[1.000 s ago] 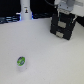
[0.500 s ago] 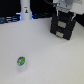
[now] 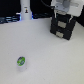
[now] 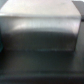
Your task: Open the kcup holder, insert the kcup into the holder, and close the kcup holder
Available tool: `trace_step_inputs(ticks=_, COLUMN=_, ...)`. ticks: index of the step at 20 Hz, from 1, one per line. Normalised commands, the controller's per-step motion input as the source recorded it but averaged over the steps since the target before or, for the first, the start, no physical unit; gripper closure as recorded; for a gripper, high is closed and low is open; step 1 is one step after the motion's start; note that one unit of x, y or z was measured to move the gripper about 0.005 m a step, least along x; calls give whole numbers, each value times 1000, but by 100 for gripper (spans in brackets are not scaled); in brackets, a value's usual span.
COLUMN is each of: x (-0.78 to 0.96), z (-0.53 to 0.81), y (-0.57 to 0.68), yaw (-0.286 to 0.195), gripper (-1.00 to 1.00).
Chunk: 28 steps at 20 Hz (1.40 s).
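One kcup holder (image 3: 62, 27), one kcup (image 3: 21, 62), one white post (image 3: 25, 10), one table (image 3: 45, 57)

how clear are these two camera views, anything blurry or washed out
Exterior view: soft and low in detail, the kcup only a small green-and-blue blob on the bright table, the kcup holder dark with little contrast. Wrist view: heavily blurred, just a grey boxy surface with a pale sheen across its upper part.

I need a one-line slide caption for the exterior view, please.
Gripper at the black kcup holder; the kcup stands apart on the white table.
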Motion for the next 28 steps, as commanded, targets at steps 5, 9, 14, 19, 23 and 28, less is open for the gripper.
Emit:
trace_step_inputs(ticks=5, x=-133, z=-166, y=-8, yaw=-31, gripper=100)
trace_step_inputs(ticks=9, x=18, z=-3, y=-18, yaw=-10, gripper=100)
trace_step_inputs(ticks=14, x=232, z=53, y=-97, yaw=-6, gripper=100)
trace_step_inputs(ticks=19, x=605, z=107, y=-229, yaw=-14, gripper=100)
trace_step_inputs(ticks=23, x=927, z=212, y=-296, yaw=-33, gripper=100)
trace_step_inputs(ticks=28, x=962, z=170, y=-319, yaw=-45, gripper=100)
